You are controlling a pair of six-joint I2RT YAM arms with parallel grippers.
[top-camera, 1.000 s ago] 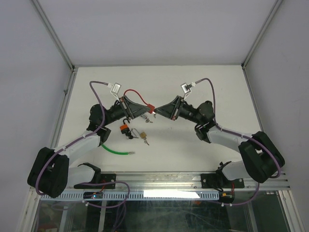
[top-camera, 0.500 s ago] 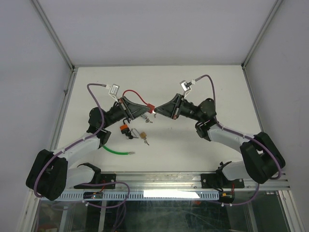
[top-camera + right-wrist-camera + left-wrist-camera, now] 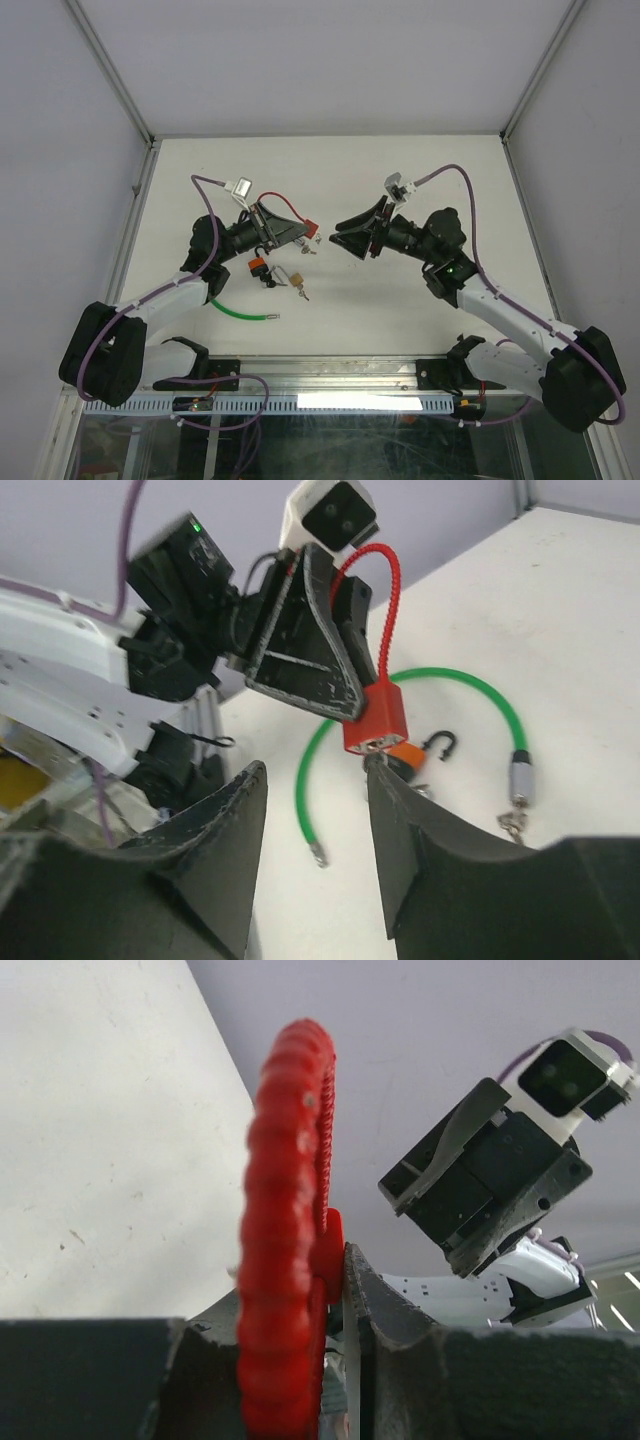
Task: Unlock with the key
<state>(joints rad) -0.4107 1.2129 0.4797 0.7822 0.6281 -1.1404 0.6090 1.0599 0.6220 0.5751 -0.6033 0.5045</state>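
Clamps the red cable lock (image 3: pixel 375 718) in the left gripper (image 3: pixel 292 230), pinched narrow on it and raised off the table (image 3: pixel 400 310), near the middle and a touch toward 11 o'clock in the top view. Seems to present the lock's body toward 3 o'clock, facing the right gripper (image 3: pixel 340 232). Shows that claw partly open and empty, apart from the lock with open space between. Shows a silvery bit (image 3: pixel 372 748) just under the lock's body; cannot tell whether that is the key seated in the keyhole. Leaves the orange padlock (image 3: pixel 257 266), the brass padlock (image 3: pixel 293 276) and the green cable lock (image 3: pixel 243 312) lying on the table at about 7 o'clock of the held lock.

Looks like the keying step, with no sign of the cable end freed; hidden behind the left fingers in any case. Calls next for closing in from 3 o'clock with the right claw, pinching the key's head squarely, then twisting while bracing the lock on the left.
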